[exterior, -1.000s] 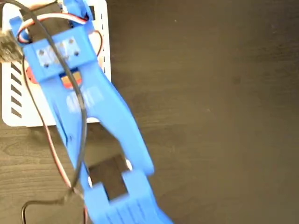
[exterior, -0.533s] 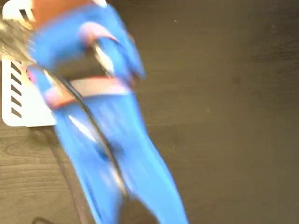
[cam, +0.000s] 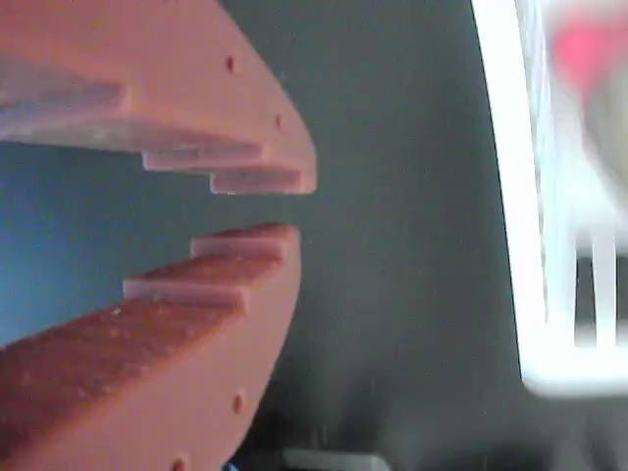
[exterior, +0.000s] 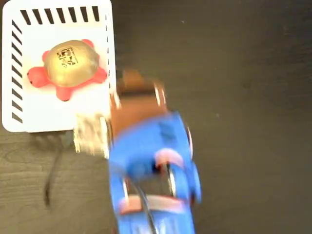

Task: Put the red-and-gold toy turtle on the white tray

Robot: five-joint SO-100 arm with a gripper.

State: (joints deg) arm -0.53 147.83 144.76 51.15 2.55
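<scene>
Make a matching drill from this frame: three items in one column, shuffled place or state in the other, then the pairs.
Items:
1. red-and-gold toy turtle
2. white tray
3. gripper

Places or states:
A. jaws slightly apart with nothing between them, off the tray
B. at the top left of the dark table in the fixed view
C. lying on the tray, gold shell up

Pairs: 1-C, 2-B, 3-A

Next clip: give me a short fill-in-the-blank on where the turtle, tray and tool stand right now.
1. The red-and-gold toy turtle lies on the white ____.
2. The tool holds ____ between its fingers.
3. In the fixed view, the blue arm is over the dark ____, clear of the white tray.
4. The turtle's shell is ____ in colour.

Missing words: tray; nothing; table; gold
</scene>
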